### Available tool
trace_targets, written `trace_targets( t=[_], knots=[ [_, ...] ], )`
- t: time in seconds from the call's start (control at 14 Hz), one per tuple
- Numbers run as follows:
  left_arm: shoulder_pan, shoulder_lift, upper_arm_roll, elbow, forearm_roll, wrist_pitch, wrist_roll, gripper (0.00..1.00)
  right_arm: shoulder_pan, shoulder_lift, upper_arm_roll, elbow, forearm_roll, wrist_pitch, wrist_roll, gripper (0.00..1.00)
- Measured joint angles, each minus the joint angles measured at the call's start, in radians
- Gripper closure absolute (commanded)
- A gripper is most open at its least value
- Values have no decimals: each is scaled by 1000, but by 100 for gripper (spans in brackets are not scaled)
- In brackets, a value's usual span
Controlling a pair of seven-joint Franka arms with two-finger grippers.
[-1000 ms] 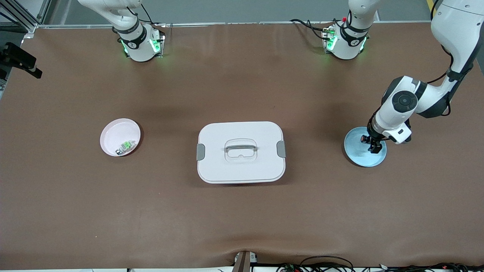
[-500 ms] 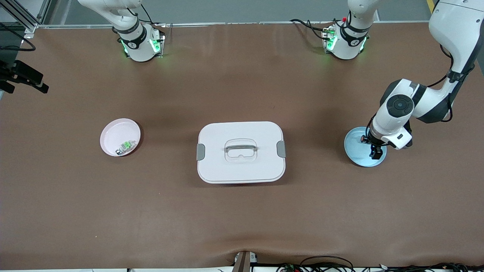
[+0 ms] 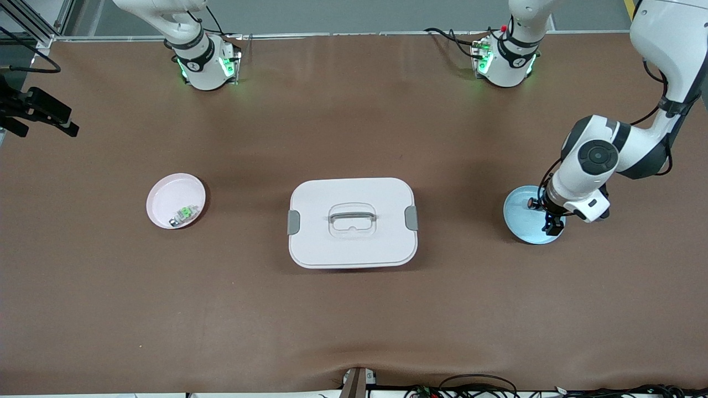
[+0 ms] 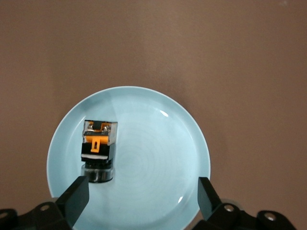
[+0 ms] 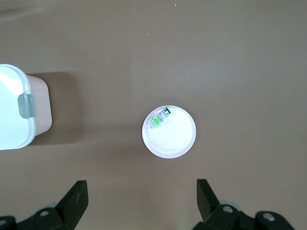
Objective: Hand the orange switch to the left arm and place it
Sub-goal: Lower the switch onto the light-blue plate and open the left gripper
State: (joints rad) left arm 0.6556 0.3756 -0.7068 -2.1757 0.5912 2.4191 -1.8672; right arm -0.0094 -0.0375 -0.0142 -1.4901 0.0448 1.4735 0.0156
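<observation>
Left claw [image 4: 141, 194] hangs spread over the blue dish [image 4: 192, 143]; orange switch [image 4: 98, 148] sits off-centre, so we probably nudge it. Right claw [image 5: 139, 199] waits, spread, above the pink dish [image 5: 177, 143].

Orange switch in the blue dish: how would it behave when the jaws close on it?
The orange switch looks rigid and probably light. Lying on the glossy blue dish, it might skid. Its round end could let it roll; the open left gripper hovers above.

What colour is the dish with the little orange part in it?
Pale blue: the dish holding the orange switch shows best in the left wrist view.
</observation>
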Motion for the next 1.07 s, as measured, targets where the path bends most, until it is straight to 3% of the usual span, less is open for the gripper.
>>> trace_targets(
  t=[0.57, 1.07],
  knots=[
    [0, -197, -1, -65, -365, -13, 699, 0, 11, 19, 2, 0, 1, -4, 0, 0],
    [-6, -273, -27, -102, -470, -13, 1317, 0, 23, 26, 4, 0, 1, -1, 0, 0]
  ],
)
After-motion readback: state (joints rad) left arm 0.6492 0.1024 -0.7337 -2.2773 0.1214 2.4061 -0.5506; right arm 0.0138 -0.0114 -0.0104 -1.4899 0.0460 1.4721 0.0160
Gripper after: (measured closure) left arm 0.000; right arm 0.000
